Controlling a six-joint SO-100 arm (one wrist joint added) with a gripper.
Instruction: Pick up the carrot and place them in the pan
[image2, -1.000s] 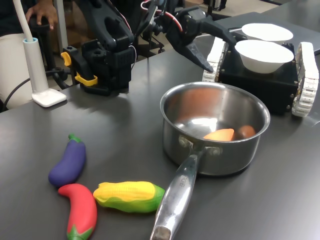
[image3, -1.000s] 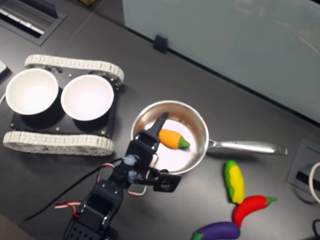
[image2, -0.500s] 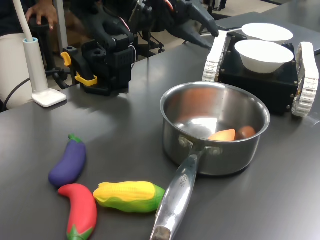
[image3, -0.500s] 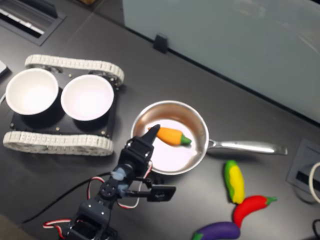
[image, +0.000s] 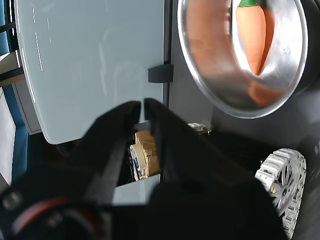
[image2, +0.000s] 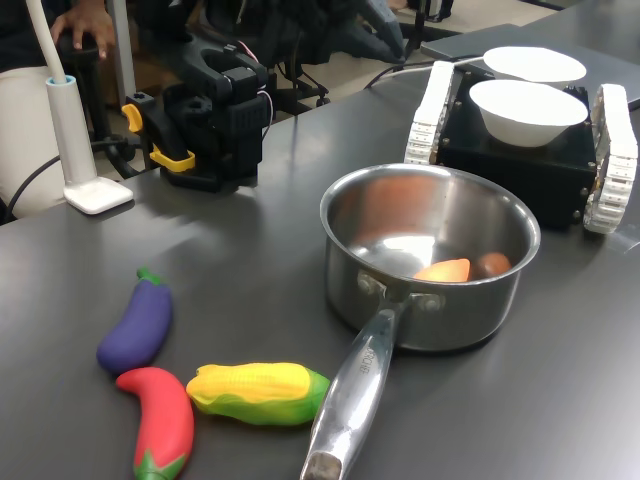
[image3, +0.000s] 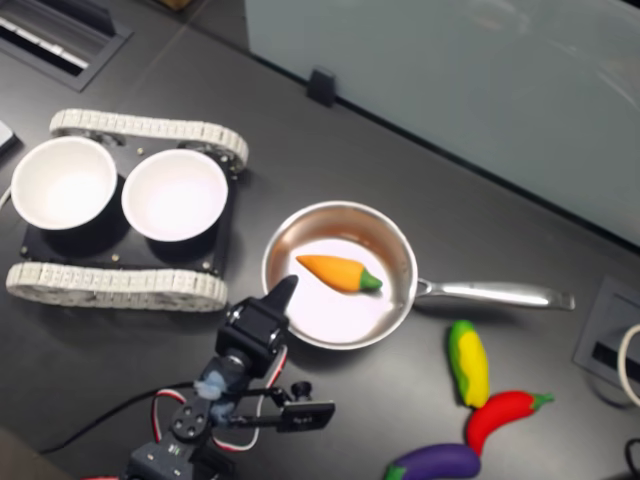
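Lying inside the pan (image3: 400, 262), the carrot (image3: 338, 272) (jaws nearly together, empty) clear of rim.

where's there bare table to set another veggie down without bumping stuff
In the second exterior view, bare table lies between the pan and the glass panel. More bare table sits just below the pan handle, on the second exterior view's left of the corn. It is crowded around the corn, chili and eggplant, and between the bowls and the gripper.
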